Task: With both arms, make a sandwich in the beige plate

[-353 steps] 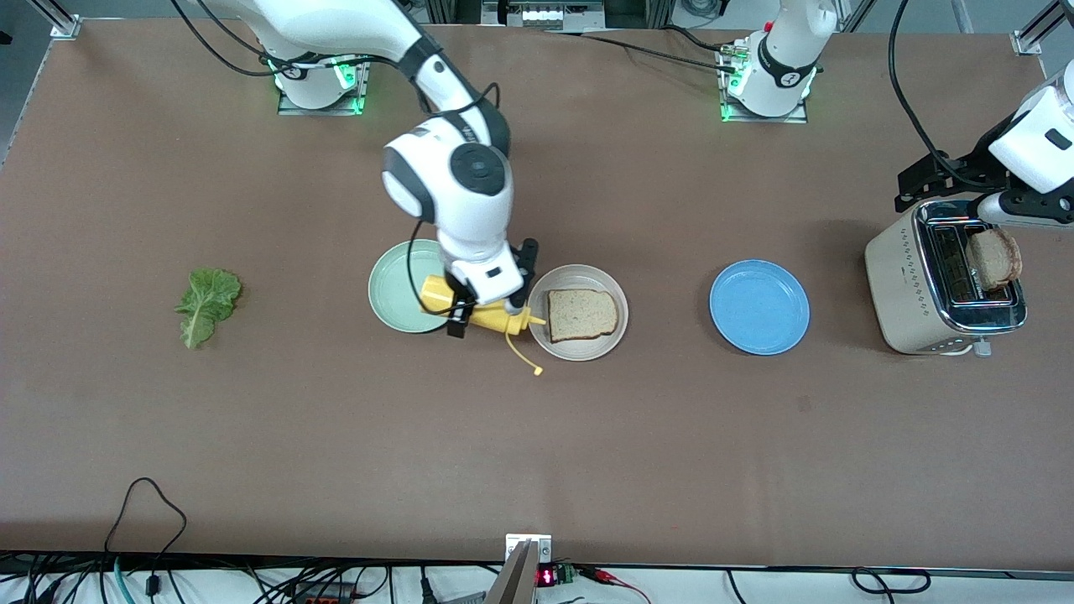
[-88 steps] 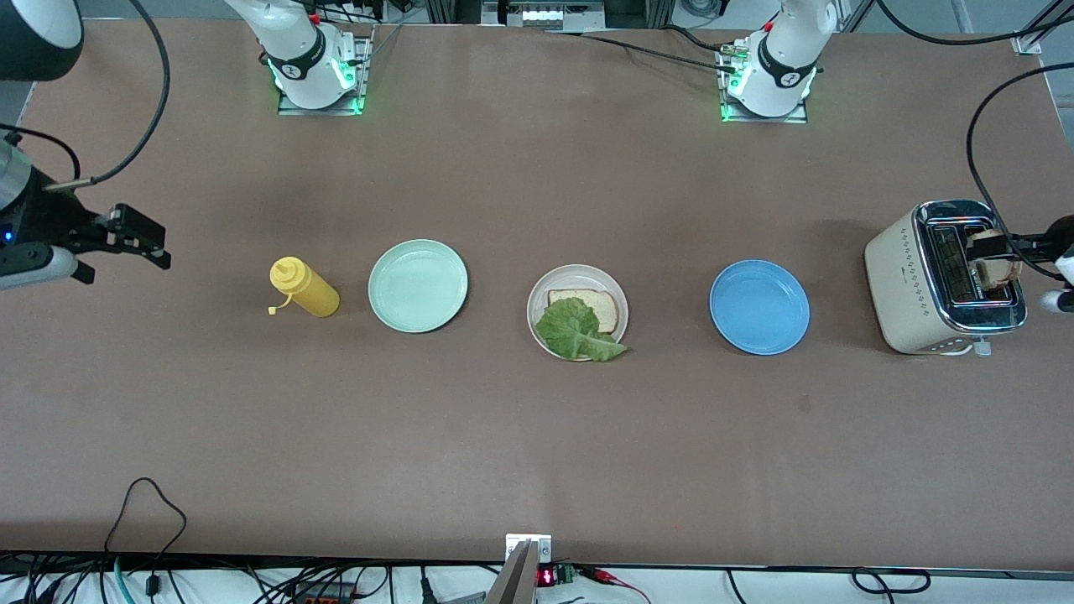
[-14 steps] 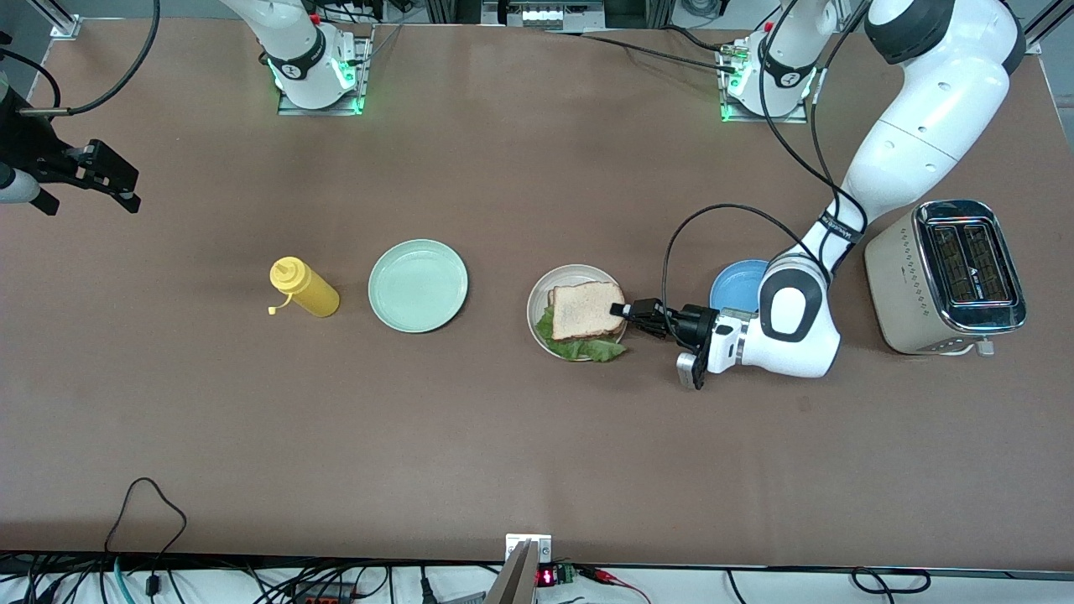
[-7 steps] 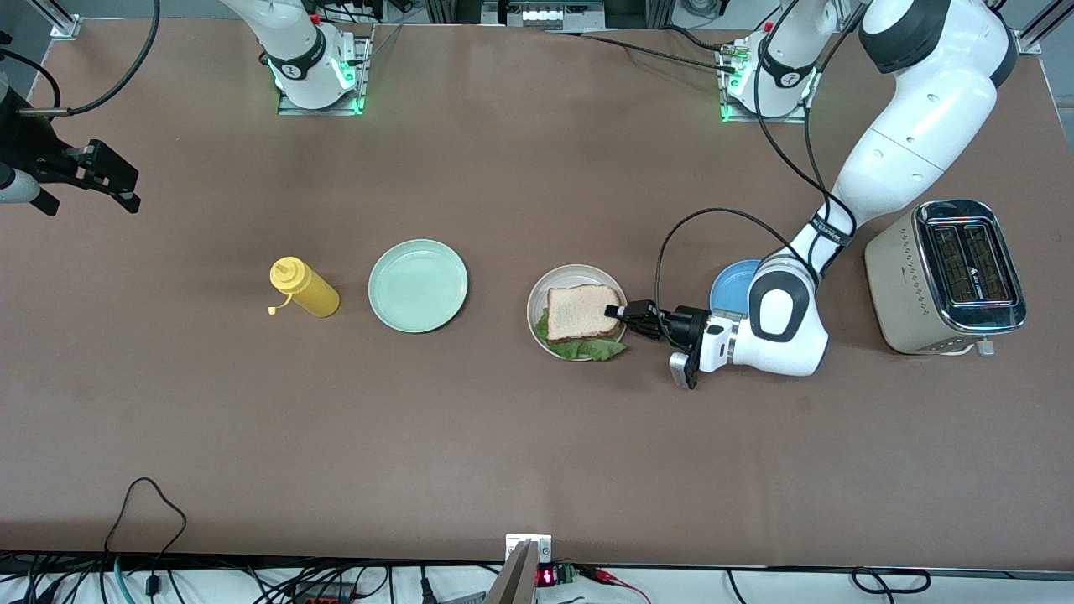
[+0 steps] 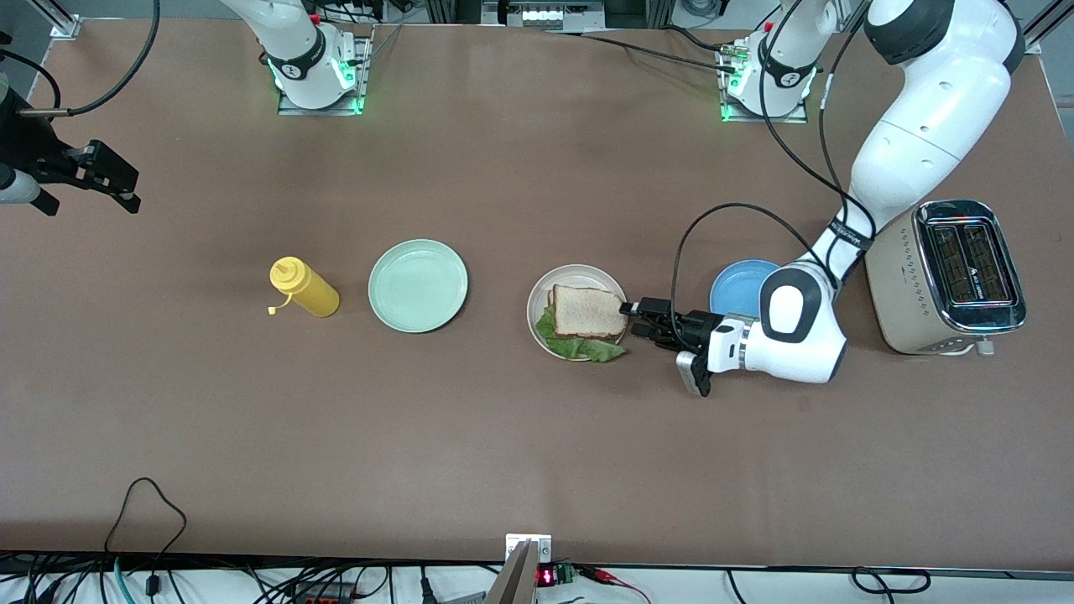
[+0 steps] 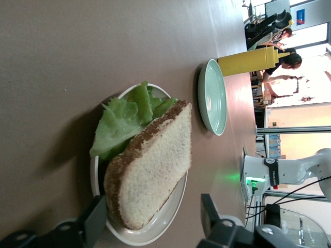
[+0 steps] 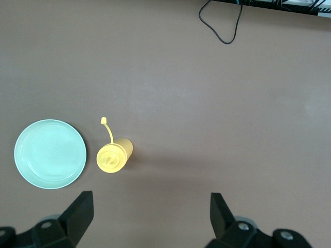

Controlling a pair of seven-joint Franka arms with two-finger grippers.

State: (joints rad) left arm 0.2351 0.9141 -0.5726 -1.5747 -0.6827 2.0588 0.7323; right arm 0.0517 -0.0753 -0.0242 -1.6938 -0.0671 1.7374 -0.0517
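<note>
From the front, your sandwich [image 5: 585, 317] sits on the beige plate [image 5: 537, 295], left claw [image 5: 644, 317] just beside it while the right claw [image 5: 113, 178] waits at the tabletop's [image 5: 503, 436] end. Left wrist: fingers spread, holding nothing, bread between them untouched. Right wrist: fingers wide and empty over a yellow bottle [image 7: 115, 156].

Front cam looks down on the whole desk [image 5: 503, 436]. Left wrist cam sits low beside the sandwich [image 6: 150, 170]. Right wrist cam looks straight down from high up; all three catch the mint plate [image 7: 50, 154].

Bright, even overhead light; soft short shadows lie under the plates on the table [image 5: 537, 436]; left wrist view's windows glare white.
</note>
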